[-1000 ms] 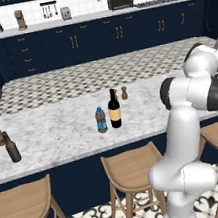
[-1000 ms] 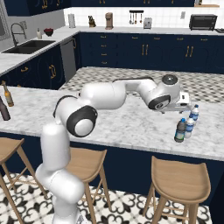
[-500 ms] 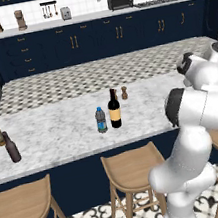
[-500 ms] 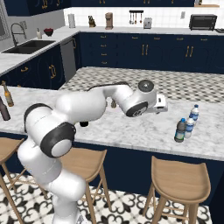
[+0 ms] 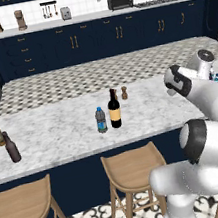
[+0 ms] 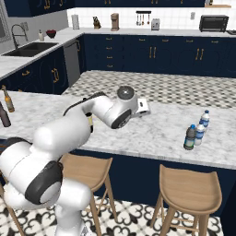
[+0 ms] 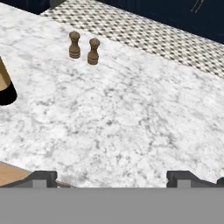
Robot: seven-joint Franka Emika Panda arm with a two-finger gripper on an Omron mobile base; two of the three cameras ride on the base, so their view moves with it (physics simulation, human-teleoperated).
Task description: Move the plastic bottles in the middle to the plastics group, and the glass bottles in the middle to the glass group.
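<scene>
- The arm (image 6: 69, 133) rises from its base, bends at a dark elbow joint and reaches forward, roughly level, over the counter (image 7: 131, 118); the wrist sits at its far end
- The gripper (image 7: 111, 178) has its jaws spread wide; nothing between them
- In the hand view the two dark fingertips (image 7: 41, 178) stand far apart, above bare marble

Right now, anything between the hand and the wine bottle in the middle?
Nothing visible. Bare counter lies between the open hand and the wine bottle. Two brown shakers stand farther back, off that line; the grey water bottle stands on the wine bottle's far side.
</scene>
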